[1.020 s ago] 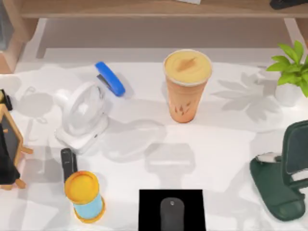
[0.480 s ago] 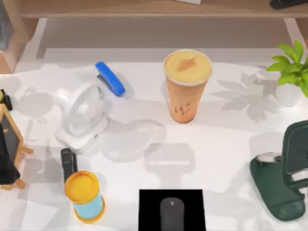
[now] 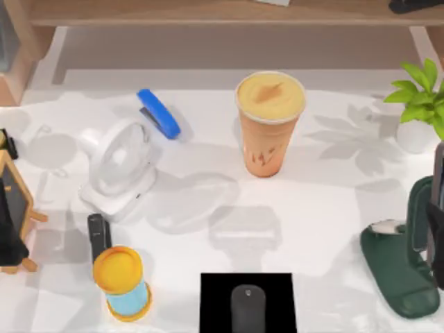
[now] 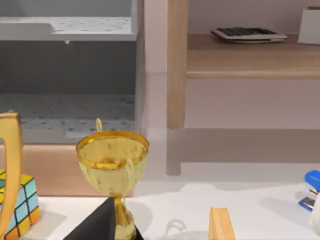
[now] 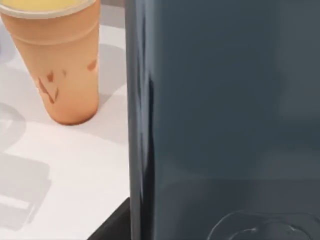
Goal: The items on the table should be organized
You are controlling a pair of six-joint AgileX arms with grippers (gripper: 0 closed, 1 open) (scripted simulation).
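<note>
Top view, left side: white desk fan and blue stapler stand as in the earlier frames; nothing on this side has moved.
Left arm: parked off the table's left. Its wrist view looks past a gold trophy toward the wooden shelf.
Left gripper state: cannot tell.
Mouse: the dark grey mouse rests on a black pad at the near edge, centre. It is untouched.
Cup: the orange drink cup stands upright mid-table, well apart from the mouse, in the same spot as a second ago.
Change: a dark upright strip, the grey-blue slab, now stands at the far right edge over the green stand. It was absent in both earlier frames.
Right wrist view: the slab looms close and upright, with the cup beyond it on the white table.
Right gripper state: cannot tell, though the slab's closeness to the wrist camera suggests it is being carried.
Meaning for task: the slab appears to be arriving at the stand. Whether it is seated there cannot be told.
Remaining, as judged: cup and mouse are not yet dealt with.
</note>
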